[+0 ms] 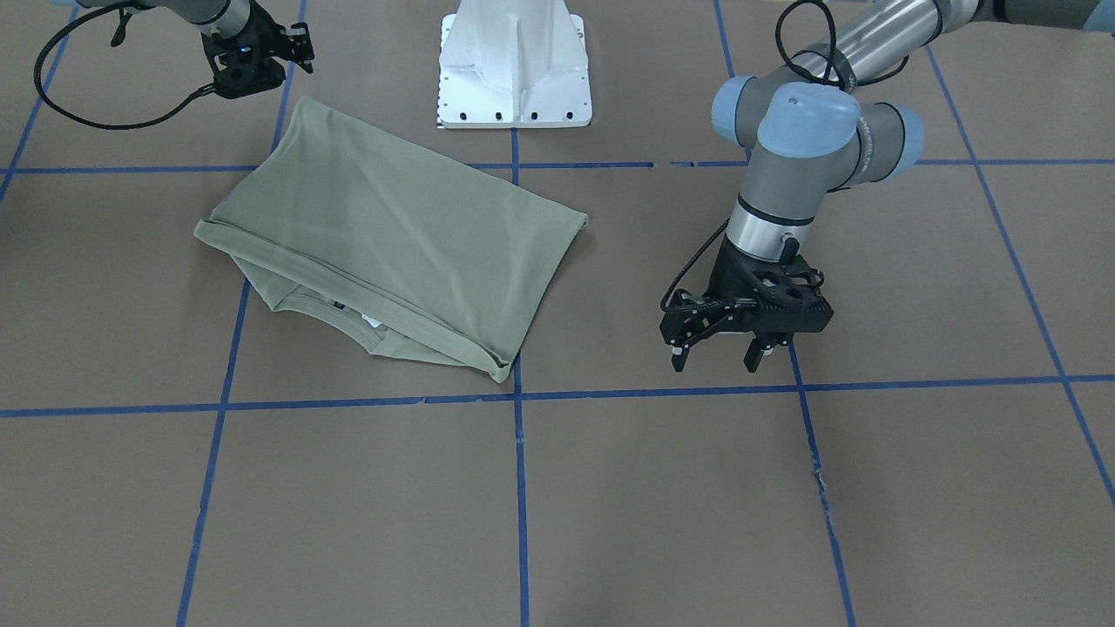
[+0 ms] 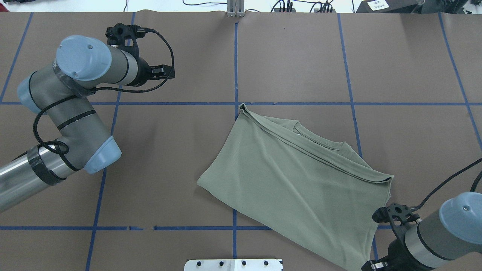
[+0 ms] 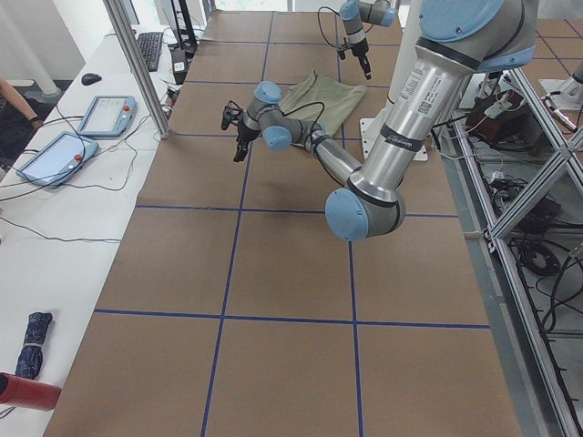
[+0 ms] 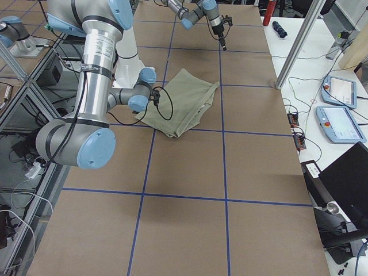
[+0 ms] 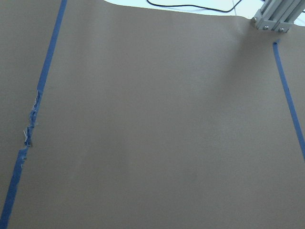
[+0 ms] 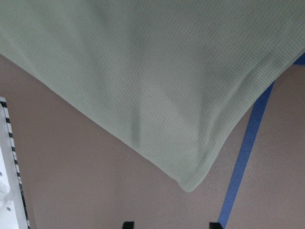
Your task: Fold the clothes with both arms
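The olive-green shirt [image 1: 383, 235] lies folded into a slanted rectangle on the brown table, collar and white tag peeking out at its front edge. It also shows in the overhead view [image 2: 293, 177]. My left gripper [image 1: 714, 359] is open and empty, well above bare table beside the shirt, clear of it. My right gripper [image 1: 296, 52] hovers above the shirt's corner nearest the robot base. In the right wrist view that corner [image 6: 190, 183] lies just ahead of the gripper [image 6: 170, 224], whose fingertips stand apart and hold nothing. The left wrist view shows only table.
The white pedestal base [image 1: 514, 70] stands at the robot's edge of the table, near the shirt. Blue tape lines [image 1: 520, 488] grid the brown paper. An aluminium post [image 5: 274, 19] stands at the far edge. Tablets [image 3: 100, 114] lie on a side table.
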`<state>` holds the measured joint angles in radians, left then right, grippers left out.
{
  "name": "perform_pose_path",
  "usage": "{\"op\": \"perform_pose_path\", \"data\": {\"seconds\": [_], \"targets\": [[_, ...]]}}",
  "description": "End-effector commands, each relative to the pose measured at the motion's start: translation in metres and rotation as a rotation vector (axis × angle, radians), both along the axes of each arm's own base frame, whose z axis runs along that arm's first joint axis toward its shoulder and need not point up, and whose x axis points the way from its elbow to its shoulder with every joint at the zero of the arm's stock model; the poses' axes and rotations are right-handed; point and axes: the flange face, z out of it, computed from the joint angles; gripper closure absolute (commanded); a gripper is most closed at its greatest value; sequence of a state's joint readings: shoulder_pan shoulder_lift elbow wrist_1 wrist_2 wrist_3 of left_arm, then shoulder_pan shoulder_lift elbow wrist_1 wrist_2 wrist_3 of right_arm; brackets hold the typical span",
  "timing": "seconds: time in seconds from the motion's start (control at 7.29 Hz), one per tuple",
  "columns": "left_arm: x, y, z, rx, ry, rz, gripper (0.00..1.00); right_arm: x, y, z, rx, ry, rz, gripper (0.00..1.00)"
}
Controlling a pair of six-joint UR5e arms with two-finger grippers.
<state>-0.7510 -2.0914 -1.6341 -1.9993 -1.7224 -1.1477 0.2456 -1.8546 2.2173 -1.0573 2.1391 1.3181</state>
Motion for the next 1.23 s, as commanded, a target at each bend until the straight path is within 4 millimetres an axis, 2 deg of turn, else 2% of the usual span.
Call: {"op": "perform_pose_path", "data": {"seconds": [0.0, 0.14, 0.27, 0.41, 0.55, 0.69, 0.82, 1.1], "targets": [[0.027, 0.035, -0.014, -0.058, 0.051, 0.070, 0.00, 0.024, -0.078, -0.034, 0.042, -0.088, 0.202, 0.00], [0.053, 0.070, -0.027, -0.131, 0.118, 0.111, 0.00, 0.044, -0.109, -0.038, 0.050, -0.097, 0.295, 0.00], [0.089, 0.117, -0.034, -0.223, 0.169, 0.140, 0.00, 0.052, -0.140, -0.046, 0.065, -0.117, 0.371, 0.00], [0.112, 0.161, -0.047, -0.318, 0.196, 0.154, 0.00, 0.055, -0.171, -0.057, 0.077, -0.139, 0.427, 0.00], [0.127, 0.204, -0.058, -0.415, 0.191, 0.160, 0.00, 0.060, -0.189, -0.058, 0.087, -0.139, 0.471, 0.00], [0.136, 0.225, -0.061, -0.481, 0.199, 0.153, 0.02, 0.060, -0.197, -0.052, 0.085, -0.126, 0.488, 0.00], [0.144, 0.234, -0.056, -0.513, 0.194, 0.151, 0.02, 0.056, -0.200, -0.051, 0.088, -0.122, 0.494, 0.00], [0.157, 0.234, -0.043, -0.544, 0.169, 0.135, 0.06, 0.048, -0.207, -0.060, 0.095, -0.136, 0.498, 0.00]]}}
